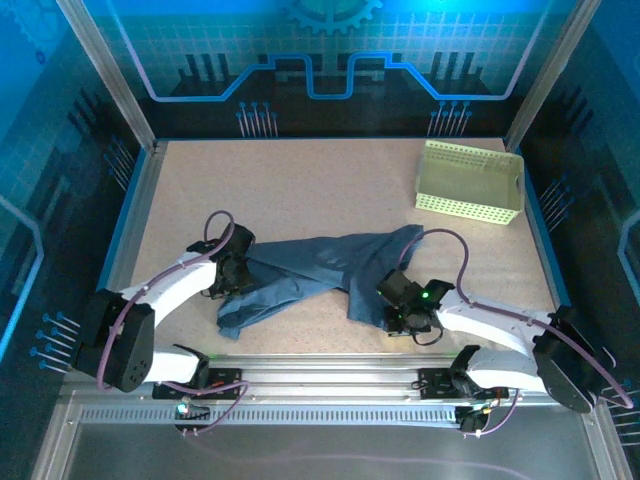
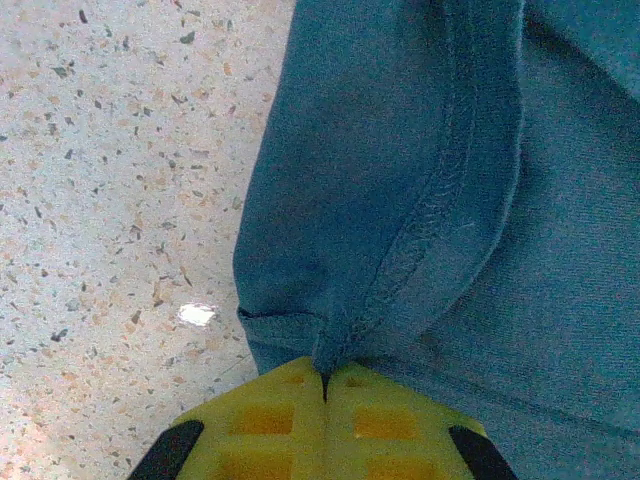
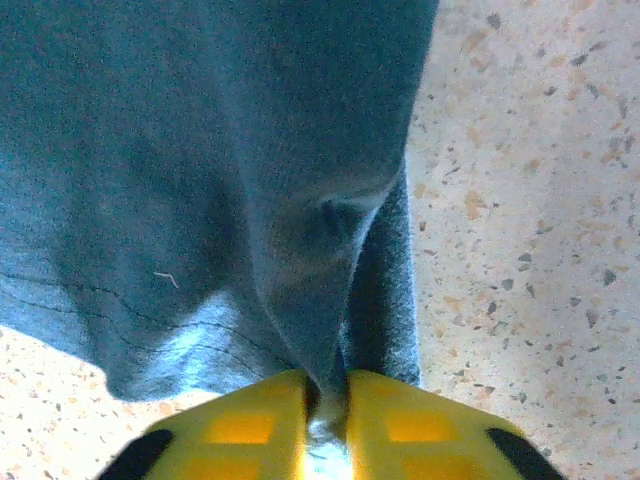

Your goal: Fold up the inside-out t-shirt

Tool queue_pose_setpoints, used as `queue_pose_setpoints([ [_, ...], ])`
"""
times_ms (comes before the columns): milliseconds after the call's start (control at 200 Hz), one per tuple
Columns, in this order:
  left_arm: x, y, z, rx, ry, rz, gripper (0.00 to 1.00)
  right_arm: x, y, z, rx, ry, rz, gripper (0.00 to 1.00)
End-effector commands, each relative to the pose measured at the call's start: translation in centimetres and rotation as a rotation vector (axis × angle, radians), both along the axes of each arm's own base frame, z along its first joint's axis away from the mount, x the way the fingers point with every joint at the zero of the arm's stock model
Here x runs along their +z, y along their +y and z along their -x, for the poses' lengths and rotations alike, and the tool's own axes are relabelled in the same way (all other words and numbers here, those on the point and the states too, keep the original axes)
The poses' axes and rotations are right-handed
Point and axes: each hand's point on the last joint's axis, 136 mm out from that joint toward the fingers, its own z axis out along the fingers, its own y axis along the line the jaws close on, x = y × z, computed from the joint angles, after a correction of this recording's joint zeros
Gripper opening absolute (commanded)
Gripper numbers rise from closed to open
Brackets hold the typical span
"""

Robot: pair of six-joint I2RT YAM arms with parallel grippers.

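The inside-out t-shirt [image 1: 320, 268] lies crumpled in a loose band across the near half of the bench [image 1: 290, 190], its right end close to the basket [image 1: 470, 182]. My left gripper [image 2: 325, 372] is closed tight on a seamed edge at its left end. My right gripper [image 3: 327, 388] is closing on a fold of cloth at its right end. I judge no fold is made yet: spreading flat comes first, then the folding.
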Motion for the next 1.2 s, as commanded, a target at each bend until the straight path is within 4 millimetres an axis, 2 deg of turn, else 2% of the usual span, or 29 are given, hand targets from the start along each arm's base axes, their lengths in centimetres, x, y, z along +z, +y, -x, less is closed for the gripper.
queue_pose_setpoints([
  [0, 0.2, 0.2, 0.3, 0.005, -0.008, 0.018, 0.0, 1.5, -0.2, -0.8, 0.001, -0.053, 0.03, 0.1],
  [40, 0.3, 0.3, 0.3, 0.008, -0.014, 0.02, 0.0, 2.2, -0.2, -1.0, 0.015, -0.077, 0.03, 0.07],
  [180, 0.8, 0.7, 0.1, 0.025, -0.043, 0.023, 0.0, 3.9, -1.3, -1.1, 0.04, -0.109, 0.074, 0.07],
  [210, 1.0, 0.7, 0.1, 0.026, -0.05, 0.028, 0.0, 4.0, -1.3, -1.1, 0.045, -0.108, 0.073, 0.1],
  [280, 1.2, 0.9, -0.1, 0.028, -0.059, 0.031, 0.0, 3.6, -1.0, -0.9, 0.056, -0.081, 0.058, 0.28],
  [410, 1.1, 0.9, 0.0, 0.026, -0.055, 0.035, 0.0, 2.6, -0.3, -0.8, 0.064, -0.052, 0.05, 0.33],
  [600, 0.9, 0.9, 0.2, 0.025, -0.051, 0.04, 0.0, 2.7, 0.2, -0.7, 0.069, -0.053, 0.069, 0.31],
  [845, 0.8, 0.8, 0.1, 0.025, -0.049, 0.042, 0.0, 1.4, 0.9, 0.1, 0.064, -0.017, 0.087, 0.31],
  [965, 0.8, 0.8, 0.1, 0.025, -0.049, 0.042, 0.0, 1.4, 0.4, 0.1, 0.061, -0.018, 0.149, 0.29],
  [1051, 0.9, 0.9, 0.2, 0.027, -0.052, 0.039, 0.0, 1.3, -0.3, 0.2, 0.054, -0.015, 0.186, 0.25],
  [1196, 1.0, 1.1, 0.1, 0.036, -0.061, 0.036, 0.0, 1.7, -1.0, 0.4, 0.047, -0.027, 0.211, 0.12],
])
